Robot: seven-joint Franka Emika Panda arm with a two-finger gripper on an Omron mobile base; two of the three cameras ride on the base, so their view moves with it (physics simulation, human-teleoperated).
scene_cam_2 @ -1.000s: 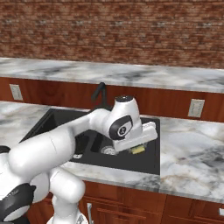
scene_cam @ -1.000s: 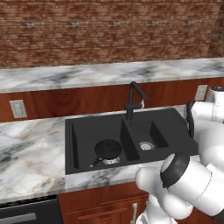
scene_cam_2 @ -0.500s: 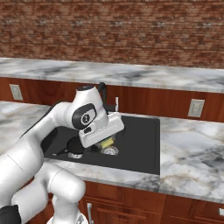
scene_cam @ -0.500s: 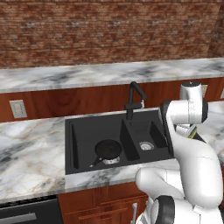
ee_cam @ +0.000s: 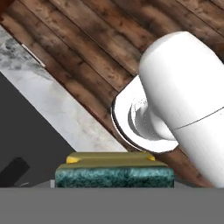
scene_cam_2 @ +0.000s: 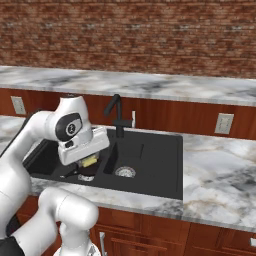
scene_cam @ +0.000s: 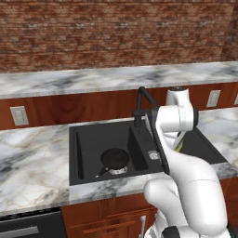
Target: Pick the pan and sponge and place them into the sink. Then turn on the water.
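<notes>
While I carry: my hand [scene_cam_2: 89, 161] holds the sponge [scene_cam_2: 89, 161] above the sink [scene_cam_2: 150, 172].
Done: pan [scene_cam: 115, 159] lies in the sink.
Left: sponge, water.

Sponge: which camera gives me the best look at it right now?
The hand view: the sponge sits close and large, yellow layer above green, right in front of the gripper. The right base view shows a small yellow patch under the hand, over the sink. The left base view gives a thin yellow-green sliver beside the arm.
</notes>
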